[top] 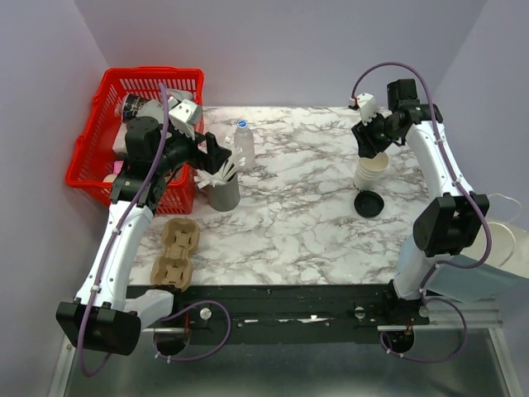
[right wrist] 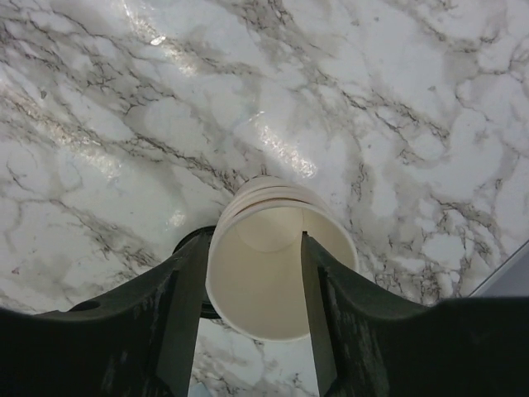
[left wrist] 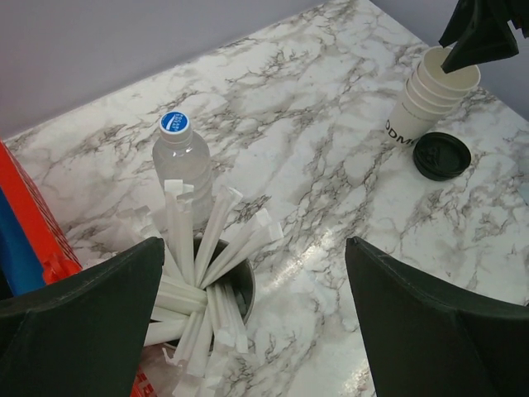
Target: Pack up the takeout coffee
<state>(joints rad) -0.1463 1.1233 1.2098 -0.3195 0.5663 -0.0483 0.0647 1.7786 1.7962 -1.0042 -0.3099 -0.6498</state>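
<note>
A stack of cream-white paper cups [top: 369, 172] stands open-topped on the marble table at the right; it also shows in the left wrist view [left wrist: 421, 103] and the right wrist view [right wrist: 256, 281]. A black lid [top: 368, 203] lies flat on the table beside the stack, and the left wrist view shows it too [left wrist: 442, 155]. My right gripper [top: 368, 149] [right wrist: 254, 240] is open at the top cup, one finger outside its wall and one over or inside its mouth. My left gripper [top: 216, 153] [left wrist: 254, 248] is open and empty above the straw cup.
A grey cup of white straws [top: 223, 192] [left wrist: 207, 273] and a clear water bottle [top: 243, 142] [left wrist: 182, 161] stand at the left. A red basket [top: 95, 157] with several items sits at the far left. A brown cardboard cup carrier [top: 176, 252] lies near the front left.
</note>
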